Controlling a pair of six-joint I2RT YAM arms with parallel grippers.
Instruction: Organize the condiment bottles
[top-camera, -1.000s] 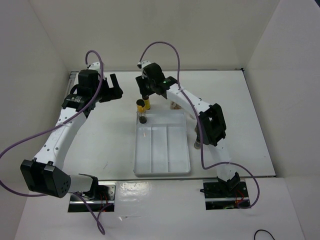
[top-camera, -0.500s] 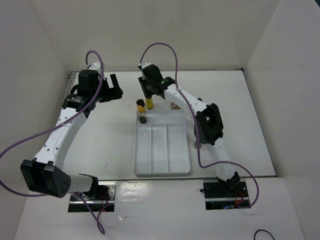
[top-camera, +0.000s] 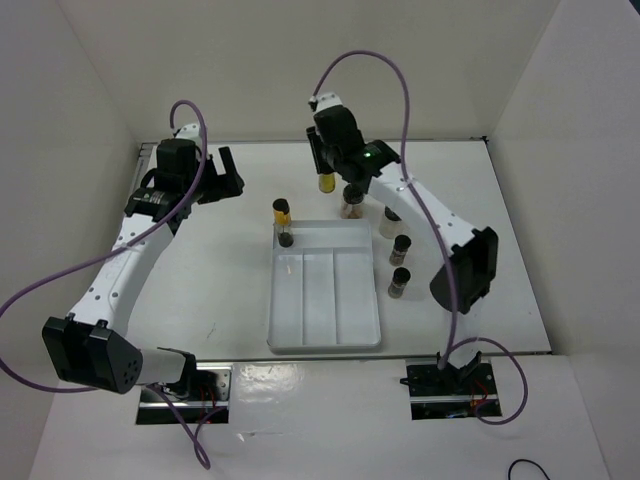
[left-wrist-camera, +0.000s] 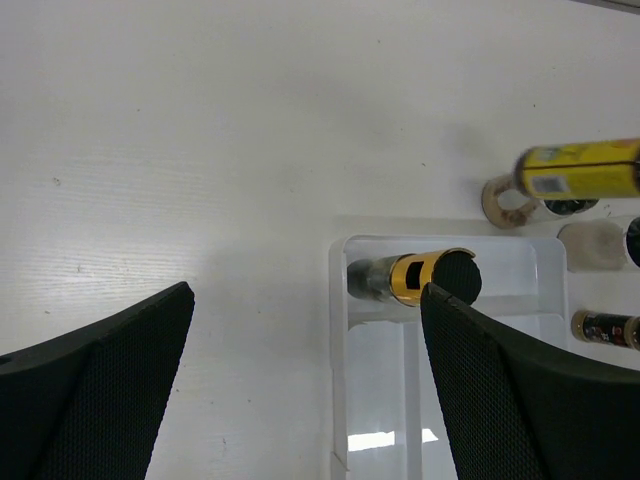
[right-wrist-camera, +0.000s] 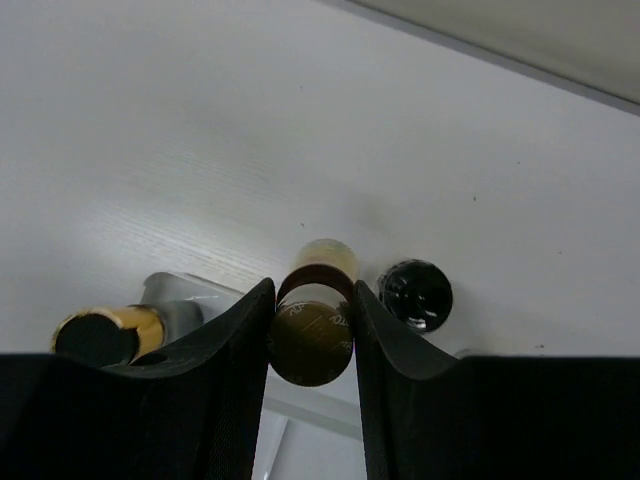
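Bottles (top-camera: 398, 282) number six, seemingly; right fingers (right-wrist-camera: 225, 380) pinch one yellow bottle (top-camera: 326, 182), left fingers (left-wrist-camera: 100, 380) spread.

White tray (top-camera: 325, 335), white table (top-camera: 230, 290). Yellow with black cap: slim bottle (top-camera: 282, 213) inside tray, second slim bottle (top-camera: 326, 182) likewise yellow. Dark brown, black-capped: one small bottle (top-camera: 401, 247), the other small bottle (top-camera: 398, 283). Purple cables (top-camera: 360, 54); white arms (top-camera: 120, 268) with black joints.

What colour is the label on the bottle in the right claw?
Yellow; the bottle shows best in the left wrist view.
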